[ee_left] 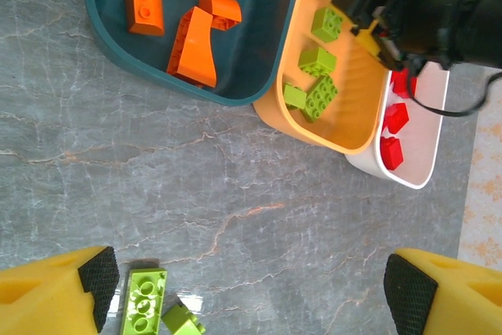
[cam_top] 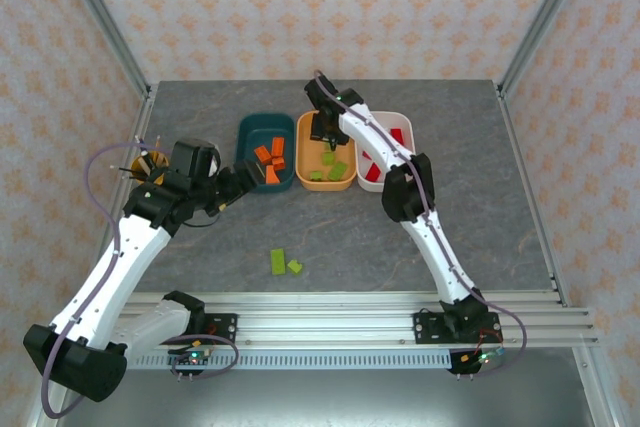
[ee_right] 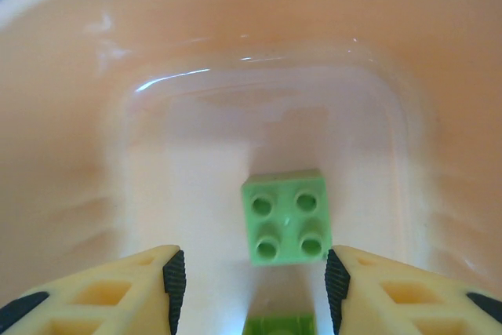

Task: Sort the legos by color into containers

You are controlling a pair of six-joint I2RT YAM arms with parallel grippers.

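Right wrist view: our right hand (ee_right: 251, 284) hangs low inside the orange tub (ee_right: 78, 131), fingers parted and clamping nothing, with a lime green lego (ee_right: 286, 216) lying studs-up on the tub floor between them. From the top camera, the three tubs stand in a row toward the far edge of the tabletop (cam_top: 450, 227): the teal tub (cam_top: 250, 132) with orange legos (cam_top: 268, 157), the orange tub with green ones, and the white tub (cam_top: 400, 119) with red legos (cam_top: 397, 134). We judge the drop as good as made. The sound way out is to spread the fingers a little wider, then lift straight up past the rim before swinging away, so that no pad catches the brick and flips it out. Our left hand (ee_left: 252, 288) hovers wide open and empty by the teal tub, away from two loose green legos (ee_left: 145, 304) toward the near edge. The long one wants a grip across its narrow sides, without nudging the small one (ee_left: 182, 321) just beside it.
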